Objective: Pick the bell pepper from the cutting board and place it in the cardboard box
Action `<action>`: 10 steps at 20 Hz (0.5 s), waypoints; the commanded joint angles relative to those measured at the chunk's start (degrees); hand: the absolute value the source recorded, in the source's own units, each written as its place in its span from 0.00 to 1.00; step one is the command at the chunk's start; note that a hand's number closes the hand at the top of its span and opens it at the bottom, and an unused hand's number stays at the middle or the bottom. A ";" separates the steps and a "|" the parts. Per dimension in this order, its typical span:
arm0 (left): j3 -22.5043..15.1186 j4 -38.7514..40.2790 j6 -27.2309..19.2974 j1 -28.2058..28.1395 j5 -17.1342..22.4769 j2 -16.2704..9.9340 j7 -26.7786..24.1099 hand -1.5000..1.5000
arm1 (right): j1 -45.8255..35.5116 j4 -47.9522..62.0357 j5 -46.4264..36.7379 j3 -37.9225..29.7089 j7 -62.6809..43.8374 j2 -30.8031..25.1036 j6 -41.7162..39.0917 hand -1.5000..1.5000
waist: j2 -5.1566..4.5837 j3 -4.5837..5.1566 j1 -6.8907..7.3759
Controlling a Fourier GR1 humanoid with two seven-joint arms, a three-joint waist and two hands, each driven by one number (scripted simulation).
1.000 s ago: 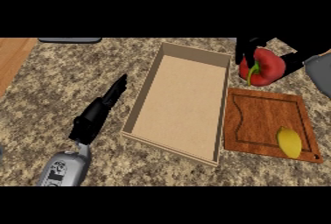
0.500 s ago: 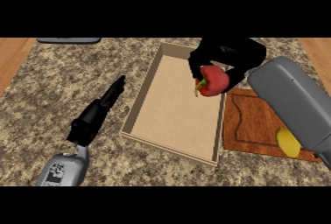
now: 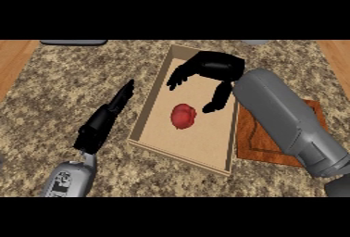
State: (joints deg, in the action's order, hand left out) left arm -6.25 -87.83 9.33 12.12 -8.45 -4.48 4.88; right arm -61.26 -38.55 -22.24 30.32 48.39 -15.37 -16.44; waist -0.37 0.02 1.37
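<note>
The red bell pepper [image 3: 183,115] lies on the floor of the cardboard box [image 3: 153,107], near its middle. Above the box's far half hangs my right hand [image 3: 213,69], open, fingers and thumb spread downward and apart from the pepper. Its grey forearm [image 3: 287,120] crosses over the wooden cutting board [image 3: 270,148] and hides most of it. My left hand [image 3: 106,120] is open with straight fingers, lying on the counter just left of the box.
The speckled stone counter [image 3: 61,83] surrounds the box. A dark flat object [image 3: 74,42] sits at the far left edge. Wooden strips [image 3: 12,60] run along both sides of the counter.
My right hand carried the pepper left from the cutting board over the box and let it go. The pepper now rests inside. The yellow item on the board is hidden.
</note>
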 commanded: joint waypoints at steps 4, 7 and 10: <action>1.03 2.08 1.31 1.31 0.55 -0.78 -0.79 0.50 | -0.36 7.60 4.87 -3.94 2.27 6.81 -7.26 0.00 | -0.14 -0.01 -0.20; -0.04 -0.50 1.48 1.19 0.82 -0.03 0.80 0.50 | -2.59 11.33 13.24 -11.64 1.09 6.65 -10.64 0.00 | -0.46 -0.05 0.99; -0.97 -1.81 -0.16 0.81 -0.24 1.27 1.36 0.50 | -4.01 13.88 18.99 -15.54 -0.18 3.37 -19.62 0.00 | -0.52 -0.09 1.19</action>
State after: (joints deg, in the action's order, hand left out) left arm -6.04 -88.06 10.07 12.35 -8.11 -4.58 4.95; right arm -63.34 -28.77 -9.69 19.97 45.76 -10.66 -23.77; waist -0.70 -0.02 1.99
